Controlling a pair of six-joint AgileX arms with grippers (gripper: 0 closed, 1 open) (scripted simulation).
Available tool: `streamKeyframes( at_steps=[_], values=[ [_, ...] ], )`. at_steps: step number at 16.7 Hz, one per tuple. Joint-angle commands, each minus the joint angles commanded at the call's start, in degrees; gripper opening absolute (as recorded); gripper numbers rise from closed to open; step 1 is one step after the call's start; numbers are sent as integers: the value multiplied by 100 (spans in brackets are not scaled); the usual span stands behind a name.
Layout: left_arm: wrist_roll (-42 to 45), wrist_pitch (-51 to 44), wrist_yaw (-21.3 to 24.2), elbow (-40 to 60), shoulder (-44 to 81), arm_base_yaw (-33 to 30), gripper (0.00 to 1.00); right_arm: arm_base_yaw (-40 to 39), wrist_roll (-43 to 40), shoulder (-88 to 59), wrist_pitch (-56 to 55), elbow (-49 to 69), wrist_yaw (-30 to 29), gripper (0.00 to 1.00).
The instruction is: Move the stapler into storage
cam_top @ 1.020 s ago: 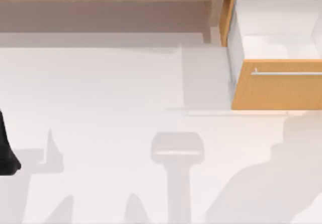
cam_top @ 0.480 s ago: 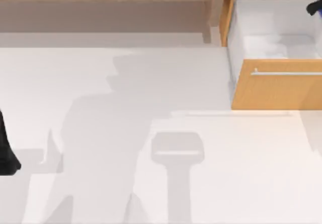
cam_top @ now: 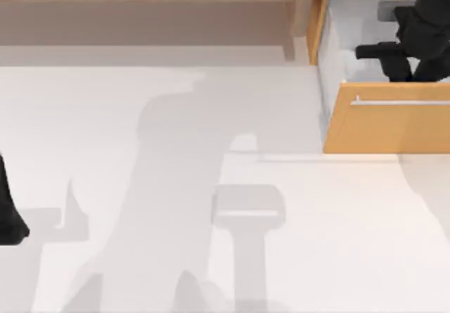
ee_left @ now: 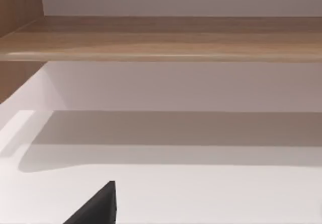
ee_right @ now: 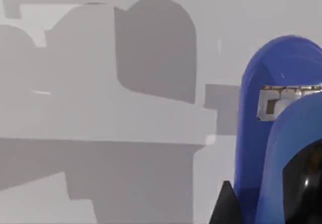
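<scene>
Your right gripper (cam_top: 394, 63) hangs over the open drawer (cam_top: 387, 126), gripping the blue stapler (ee_right: 282, 133); release crooked and it could catch the drawer wall. Left gripper (cam_top: 10, 214) is parked at the table's left edge; its fingers, I cannot tell.

The right hand (cam_top: 394, 56) is running off the top view's edge over the drawer (cam_top: 387, 119); its fingers' state is unreadable. The left arm (cam_top: 8, 207) is also getting cropped.

The storage (cam_top: 383, 124) is orange-tan with white inside; the stapler (ee_right: 274, 133) is blue; the shelf (ee_left: 166, 38) pale wood.

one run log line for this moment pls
right end effector over open storage | stapler by it | left arm parked at table's left edge
</scene>
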State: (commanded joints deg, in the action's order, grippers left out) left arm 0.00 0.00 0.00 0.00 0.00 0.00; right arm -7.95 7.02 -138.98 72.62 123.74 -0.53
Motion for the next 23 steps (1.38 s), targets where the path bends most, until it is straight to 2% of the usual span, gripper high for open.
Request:
streamKeyframes(
  at_steps=[3,16,23],
  values=[
    [0,0,0,0,0,0,100,-2,228,-137,148,61,-41,0],
    [0,0,0,0,0,0,100,-3,229,-155,-65,-133,-41,0],
    [0,0,0,0,0,0,100,-3,229,-155,-65,-133,-41,53]
  ],
)
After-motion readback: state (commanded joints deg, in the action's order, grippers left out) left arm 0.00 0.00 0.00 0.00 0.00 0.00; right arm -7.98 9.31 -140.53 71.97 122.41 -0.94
